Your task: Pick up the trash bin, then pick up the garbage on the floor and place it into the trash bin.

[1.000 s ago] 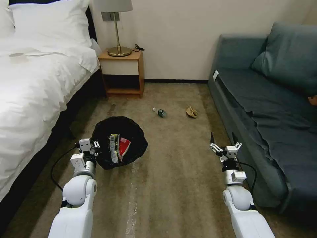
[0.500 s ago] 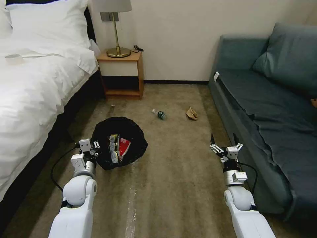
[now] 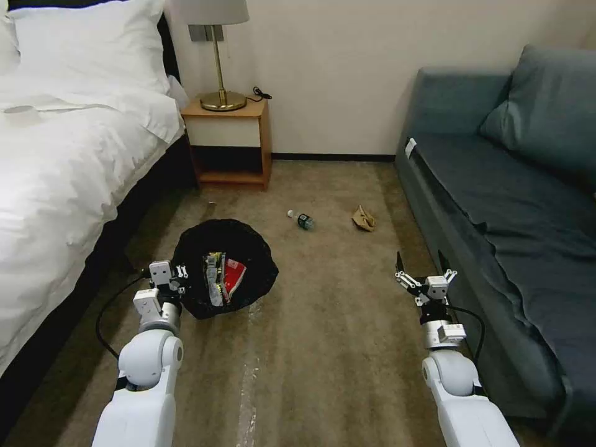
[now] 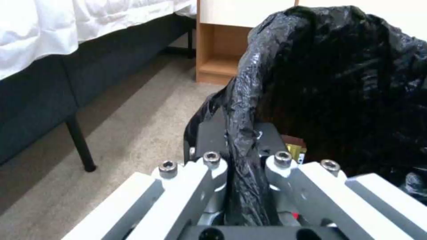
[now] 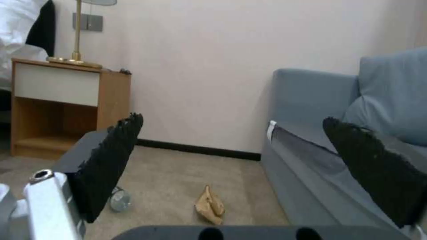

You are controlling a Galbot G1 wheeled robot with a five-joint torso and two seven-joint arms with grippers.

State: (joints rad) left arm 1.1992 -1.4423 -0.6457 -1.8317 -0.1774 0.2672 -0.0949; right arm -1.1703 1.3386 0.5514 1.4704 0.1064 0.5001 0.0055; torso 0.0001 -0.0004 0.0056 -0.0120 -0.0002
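Black bag rim of the trash bin point(image 4: 249, 110) is pinched by the left gripper point(image 4: 242, 160) up close, while the right gripper point(image 3: 421, 264) is held wide open over the carpet.

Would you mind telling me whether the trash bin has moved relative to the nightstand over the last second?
Cannot tell: the trash bin holds its place in the head view while the nightstand and carpet drift, so the camera moved, carrying the left gripper.

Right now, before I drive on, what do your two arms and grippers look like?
Both arms are glossy white shells with rounded joints and silver metal wrist collars, and a black cable loops off each wrist. The left gripper has white linkage bars with silver hex bolts and dark finger plates. The right gripper has the same white linkages, ending in black fingers with rough, textured pads.
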